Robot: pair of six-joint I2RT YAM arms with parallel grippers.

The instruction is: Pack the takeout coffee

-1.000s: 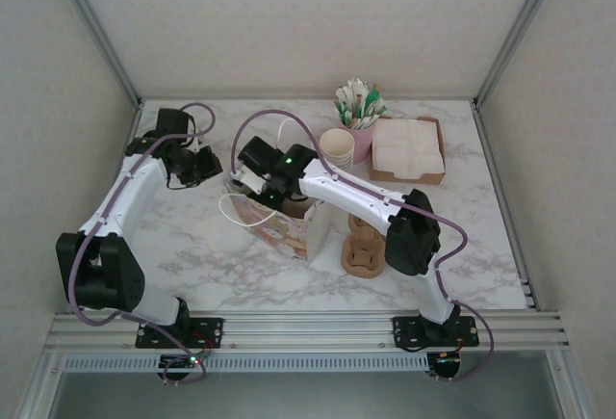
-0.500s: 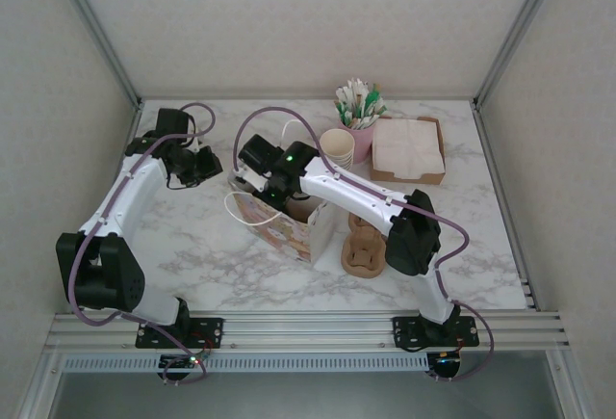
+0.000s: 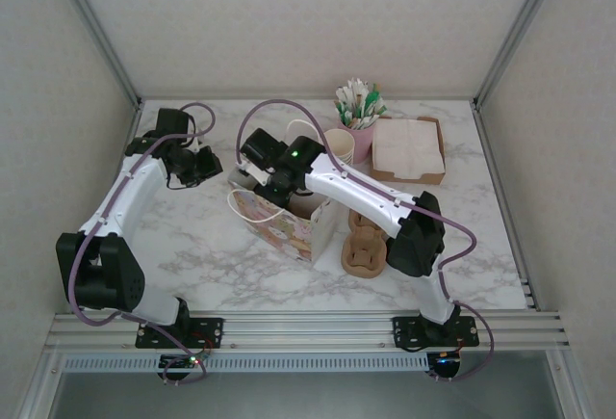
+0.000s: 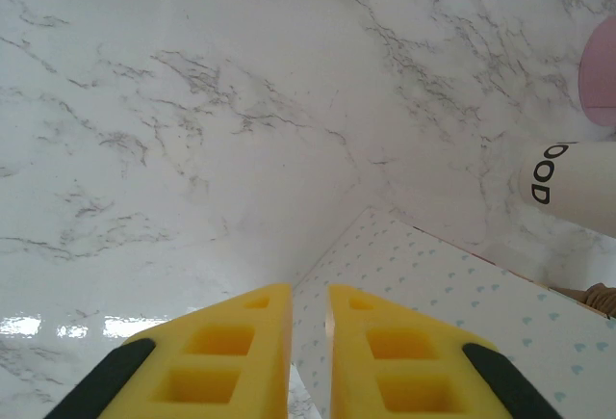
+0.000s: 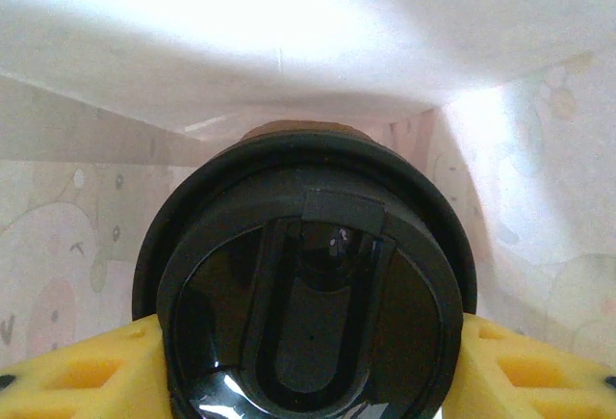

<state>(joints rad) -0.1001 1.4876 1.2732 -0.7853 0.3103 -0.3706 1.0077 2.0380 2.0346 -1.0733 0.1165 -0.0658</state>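
Observation:
The takeout coffee [image 5: 308,284] is a cup with a black lid, seen from above inside the white paper bag [image 3: 289,228]. My right gripper [image 5: 308,373] is shut on it, one yellow finger on each side of the lid. In the top view the right gripper [image 3: 272,180] reaches down into the bag's mouth. My left gripper [image 3: 204,165] is at the bag's left side. Its yellow fingers [image 4: 241,342] are nearly together and empty, short of the heart-printed bag wall [image 4: 462,294].
Behind the bag stand a stack of cream paper cups [image 3: 337,144], a pink cup of sticks [image 3: 359,116] and a brown tray of napkins [image 3: 409,147]. A brown pulp carrier [image 3: 364,248] lies right of the bag. Bare marble [image 3: 192,236] lies at the front left.
The right gripper has shifted slightly to the back right over the bag, and the bag has moved a little right with it. The left arm has stayed put.

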